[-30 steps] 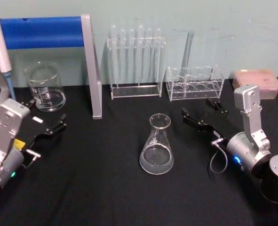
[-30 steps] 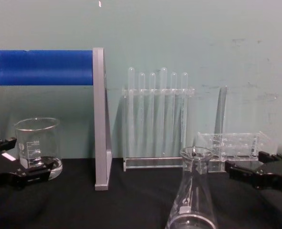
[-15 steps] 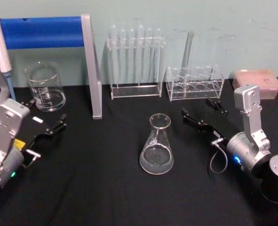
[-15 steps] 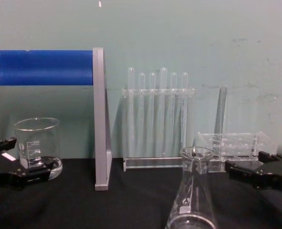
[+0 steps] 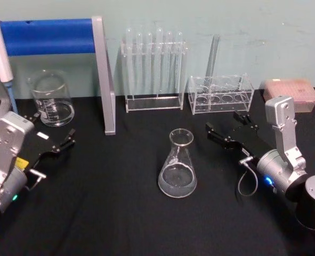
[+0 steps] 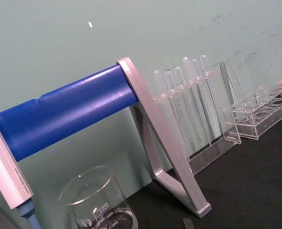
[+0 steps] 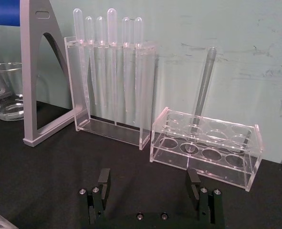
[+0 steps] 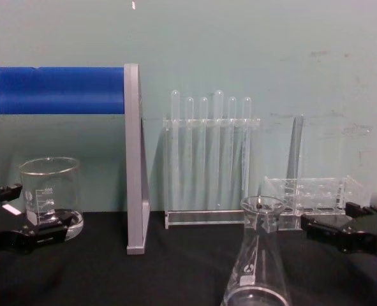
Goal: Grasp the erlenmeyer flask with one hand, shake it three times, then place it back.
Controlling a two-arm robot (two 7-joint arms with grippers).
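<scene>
The erlenmeyer flask (image 5: 177, 166) is clear glass and stands upright on the black table, near the middle; the chest view shows its neck and rim (image 8: 258, 255) low in the foreground. My right gripper (image 5: 224, 124) rests low to the flask's right, a short gap away, open with nothing between its fingers. The right wrist view shows its two fingers (image 7: 104, 179) spread wide, pointing at the racks. My left gripper (image 5: 53, 129) lies open at the far left, in front of the beaker, well away from the flask.
A glass beaker (image 5: 51, 98) stands back left beside a grey stand with a blue bar (image 5: 101, 74). Behind the flask are a clear rack of upside-down test tubes and a low tube rack (image 5: 221, 93) holding one tube. A pink box (image 5: 290, 93) sits back right.
</scene>
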